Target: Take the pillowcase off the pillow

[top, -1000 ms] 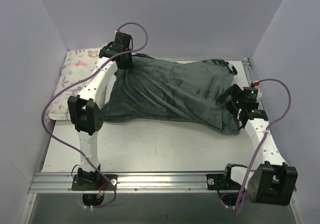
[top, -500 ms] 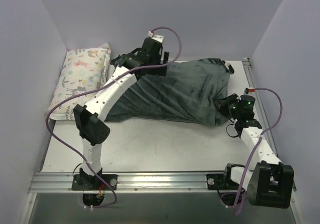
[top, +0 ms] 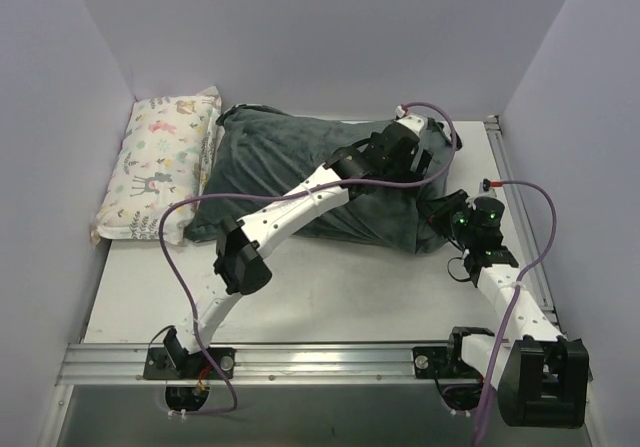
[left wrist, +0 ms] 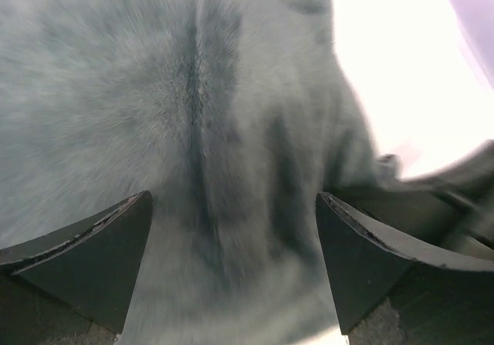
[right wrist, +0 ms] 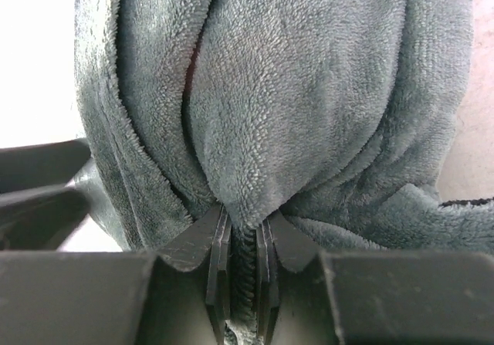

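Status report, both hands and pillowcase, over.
Left hand open over pillowcase. Right hand shut on its fold. Pillow not visible. Print pillow left, clear.

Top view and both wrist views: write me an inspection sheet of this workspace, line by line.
Surface: white table, bare in front of the bedding.
Job's things: pillowcase lies bulging, its dark grey side out, no stripes seen; pillow not visible, presumably inside.
Clutter: small printed pillow at the far left, against the pillowcase.
Grippers: left gripper open over the grey fabric, holding nothing; right gripper shut on a fold at the pillowcase's right end.
Cables: left arm's cable and right arm's cable, both purple, loop free; no snag seen.
Surroundings: pale lilac walls on three sides; metal rail at the near edge.
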{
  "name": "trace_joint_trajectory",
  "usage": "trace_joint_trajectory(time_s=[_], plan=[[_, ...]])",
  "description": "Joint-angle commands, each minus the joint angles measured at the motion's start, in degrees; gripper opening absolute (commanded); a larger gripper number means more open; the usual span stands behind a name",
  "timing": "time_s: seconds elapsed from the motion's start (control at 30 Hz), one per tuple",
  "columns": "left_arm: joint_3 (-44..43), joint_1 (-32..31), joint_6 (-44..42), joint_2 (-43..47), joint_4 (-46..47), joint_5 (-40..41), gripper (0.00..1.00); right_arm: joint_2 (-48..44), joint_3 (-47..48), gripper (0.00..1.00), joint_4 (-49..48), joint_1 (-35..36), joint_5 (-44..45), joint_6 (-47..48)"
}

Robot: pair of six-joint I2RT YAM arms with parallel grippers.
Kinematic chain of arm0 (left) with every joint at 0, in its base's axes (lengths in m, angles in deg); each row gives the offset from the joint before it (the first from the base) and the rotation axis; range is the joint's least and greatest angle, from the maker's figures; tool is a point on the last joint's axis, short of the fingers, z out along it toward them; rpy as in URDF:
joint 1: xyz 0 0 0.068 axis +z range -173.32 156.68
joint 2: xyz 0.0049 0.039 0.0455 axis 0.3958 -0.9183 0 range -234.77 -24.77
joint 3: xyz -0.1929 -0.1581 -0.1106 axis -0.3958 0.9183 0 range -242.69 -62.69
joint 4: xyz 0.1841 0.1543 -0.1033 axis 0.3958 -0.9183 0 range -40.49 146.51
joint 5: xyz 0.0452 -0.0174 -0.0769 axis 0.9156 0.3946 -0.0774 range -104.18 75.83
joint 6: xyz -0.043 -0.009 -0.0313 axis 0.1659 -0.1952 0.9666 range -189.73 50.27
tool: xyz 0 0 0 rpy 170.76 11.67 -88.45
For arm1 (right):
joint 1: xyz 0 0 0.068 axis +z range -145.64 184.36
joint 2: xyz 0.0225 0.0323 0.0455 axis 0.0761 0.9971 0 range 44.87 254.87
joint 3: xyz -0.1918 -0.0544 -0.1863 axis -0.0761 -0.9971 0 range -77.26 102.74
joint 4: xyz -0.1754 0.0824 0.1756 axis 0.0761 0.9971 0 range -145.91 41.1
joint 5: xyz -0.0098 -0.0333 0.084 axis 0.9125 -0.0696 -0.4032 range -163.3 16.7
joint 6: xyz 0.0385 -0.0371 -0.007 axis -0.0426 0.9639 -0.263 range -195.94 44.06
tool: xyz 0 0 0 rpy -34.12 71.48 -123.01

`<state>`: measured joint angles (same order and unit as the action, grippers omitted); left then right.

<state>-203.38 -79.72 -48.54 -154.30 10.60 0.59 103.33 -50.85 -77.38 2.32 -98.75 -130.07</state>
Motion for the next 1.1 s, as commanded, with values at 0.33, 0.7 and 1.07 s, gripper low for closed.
trace_joint_trajectory(time_s=[0.33,0.7,1.07], plan=[[6.02,0.41,2.45,1.2,2.67,12.21,0.35,-2.82,1.71,0.0,6.26,1.25,2.77,4.38],[25.53,5.16,4.56,17.99,3.19,21.44,0.08,-2.21,3.56,0.0,14.97,-0.15,10.42,7.54],[50.41,12.46,9.57,26.44,13.82,11.7,0.0,-3.17,7.5,0.02,23.38,1.07,15.24,12.54]])
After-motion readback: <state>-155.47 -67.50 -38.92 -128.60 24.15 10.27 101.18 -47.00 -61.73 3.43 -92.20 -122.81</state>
